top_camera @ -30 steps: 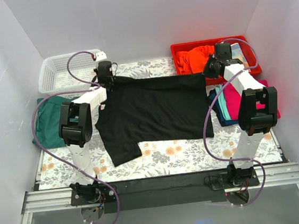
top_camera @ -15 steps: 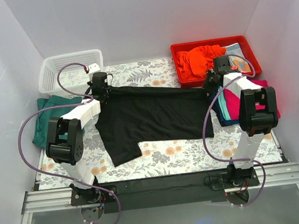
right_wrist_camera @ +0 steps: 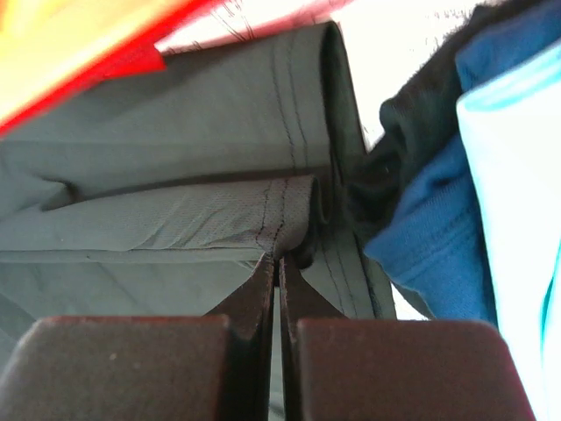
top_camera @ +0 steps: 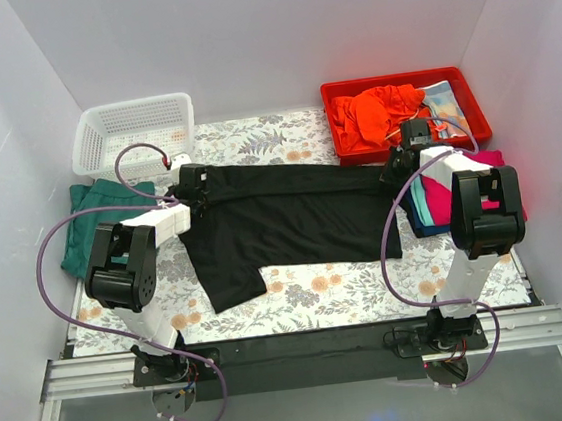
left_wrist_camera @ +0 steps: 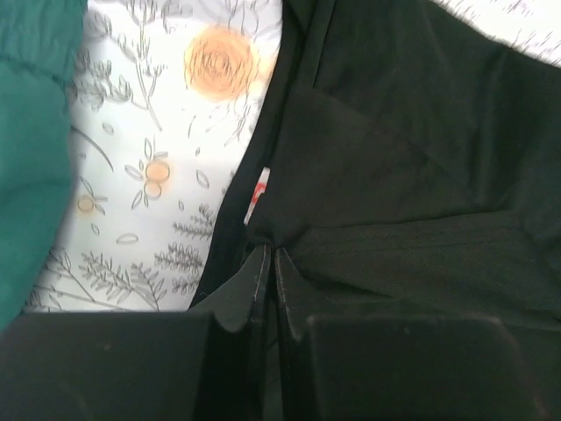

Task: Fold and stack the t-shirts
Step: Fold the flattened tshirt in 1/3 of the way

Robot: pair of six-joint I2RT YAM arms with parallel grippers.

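A large black t-shirt (top_camera: 292, 214) lies spread on the floral table covering. Its far edge is lifted and pulled toward the near side between my two grippers. My left gripper (top_camera: 190, 186) is shut on the shirt's far left corner; in the left wrist view the black cloth (left_wrist_camera: 394, 202) bunches at the closed gripper (left_wrist_camera: 268, 254). My right gripper (top_camera: 397, 165) is shut on the far right hem, whose stitched edge (right_wrist_camera: 280, 215) shows pinched at the closed gripper (right_wrist_camera: 279, 260). A folded dark-green shirt (top_camera: 87, 231) lies at the left. A stack of magenta, teal and navy shirts (top_camera: 435, 194) lies at the right.
A white plastic basket (top_camera: 132, 136) stands at the back left. A red tray (top_camera: 406, 107) with orange clothing stands at the back right. White walls close in the table on three sides. Purple cables loop from both arms.
Both grippers have moved toward the near side, drawing the black shirt's far edge with them. The shirt's far part now folds over itself. Both arms have lowered.
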